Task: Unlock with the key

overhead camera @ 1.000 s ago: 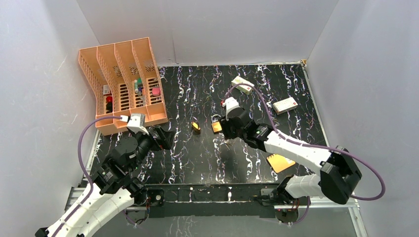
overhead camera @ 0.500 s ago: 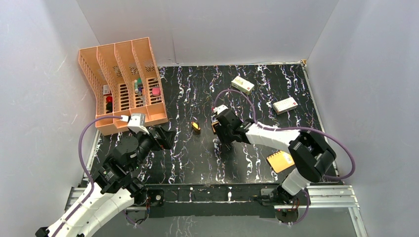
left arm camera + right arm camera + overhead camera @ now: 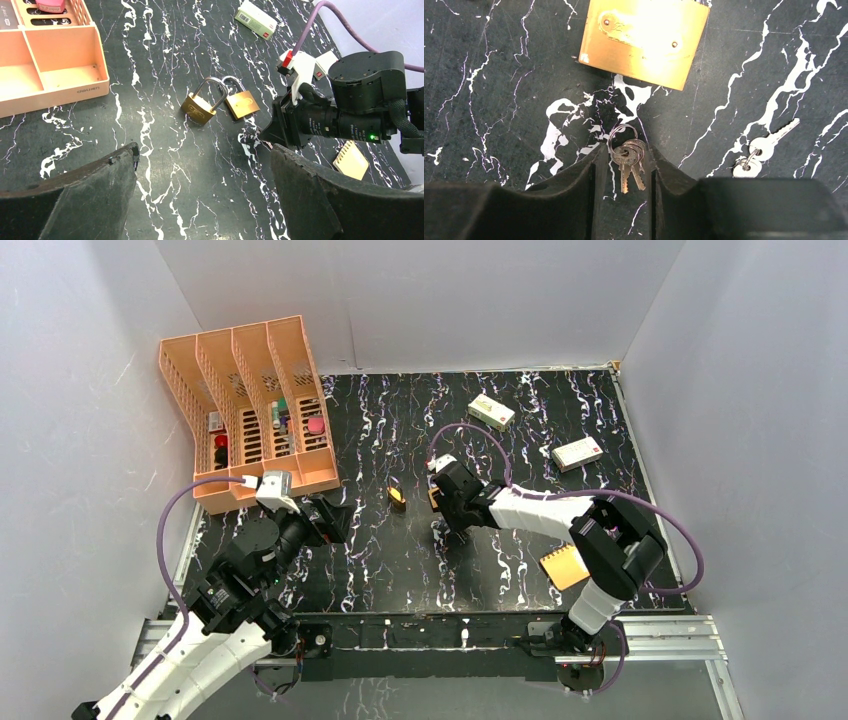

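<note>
The key bunch lies flat on the desk directly between the right jaws, which stand part-open astride it, not yet pinching. Its blades run along the gap, ring toward the brass padlock. The left jaws gape wide, well apart from it. From above, the right wrist hides the bunch.
</note>
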You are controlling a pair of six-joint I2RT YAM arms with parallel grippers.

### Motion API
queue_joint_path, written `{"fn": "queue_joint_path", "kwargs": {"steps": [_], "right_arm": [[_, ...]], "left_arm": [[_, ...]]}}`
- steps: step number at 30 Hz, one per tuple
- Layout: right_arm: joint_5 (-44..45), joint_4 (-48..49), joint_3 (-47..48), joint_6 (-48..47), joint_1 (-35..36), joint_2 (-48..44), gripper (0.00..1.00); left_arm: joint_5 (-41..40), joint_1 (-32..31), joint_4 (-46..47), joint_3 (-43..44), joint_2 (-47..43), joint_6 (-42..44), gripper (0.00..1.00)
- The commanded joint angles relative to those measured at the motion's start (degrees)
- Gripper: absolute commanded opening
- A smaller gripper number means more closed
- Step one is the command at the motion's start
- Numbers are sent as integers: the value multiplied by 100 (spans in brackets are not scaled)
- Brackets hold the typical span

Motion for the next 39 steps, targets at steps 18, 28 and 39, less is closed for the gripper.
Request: {"fn": "queue_joint_path", "kwargs": {"steps": [18,28,39], "right_arm": [[251,-185,334,154,-41,-333,0],[-1740,-384,774,-281,-37,-3446,0],[-3258,-855,2462,-344,-39,-3555,0]], "left_arm": [[-104,8,-54,-30,-128,-103,98],[780,8,1032,80,141,240,98],[3790,9,3190,769,1381,1153,95]]}}
